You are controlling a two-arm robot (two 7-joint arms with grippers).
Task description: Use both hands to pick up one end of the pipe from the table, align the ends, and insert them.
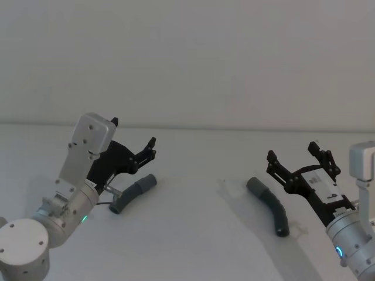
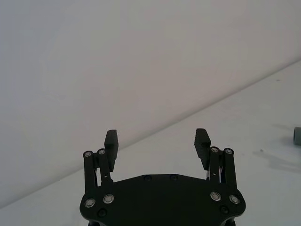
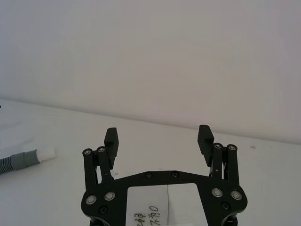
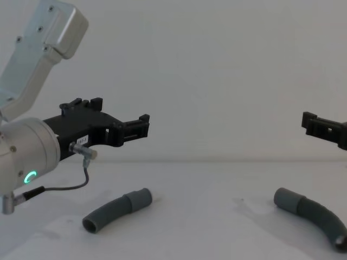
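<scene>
Hovering over worktop (image 1: 199, 240) with left gripper (image 1: 133, 132) and right gripper (image 1: 292, 150), jaws wide, empty; leaving left hose (image 1: 133, 192) and right hose (image 1: 270, 205) lying apart.

Middle of the table (image 1: 199, 234) is bare. The left hose piece (image 1: 133, 193) and right hose piece (image 1: 270, 205) lie well apart, so there's a wide lane between them, and both cuffs face into it.

Left gripper (image 1: 133, 133) hangs above the left piece with a clear air gap under it in the chest view. Jaws are spread with nothing between. A thin cable (image 4: 85, 170) loops down from its wrist, near that piece's left end.

Right gripper (image 1: 292, 151) is raised just right of the right piece, jaws spread and empty.

The wall (image 1: 187, 58) closes the far side.
</scene>
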